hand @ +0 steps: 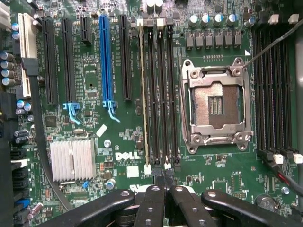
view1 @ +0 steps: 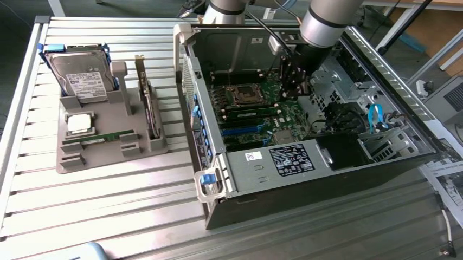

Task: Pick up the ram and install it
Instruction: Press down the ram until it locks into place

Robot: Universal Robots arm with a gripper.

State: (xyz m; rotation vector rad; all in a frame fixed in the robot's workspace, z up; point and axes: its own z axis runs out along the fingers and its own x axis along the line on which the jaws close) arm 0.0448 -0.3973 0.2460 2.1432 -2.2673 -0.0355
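The open black-and-silver computer case (view1: 304, 162) gives access from above, yet its raised metal side walls hem in the green motherboard (hand: 118, 71) all round. A green RAM stick (hand: 145, 94) stands on edge in the slot beside the square silver CPU socket (hand: 216, 105), narrowing the room there. Blue cables (view1: 374, 118) and the black drive bay (view1: 343, 151) crowd the case toward the exterior view's right.

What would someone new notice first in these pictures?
The open computer case lying on the slatted table, with the robot arm reaching down into it. Inside, the gripper is shut above the motherboard's memory slots, beside the empty CPU socket.
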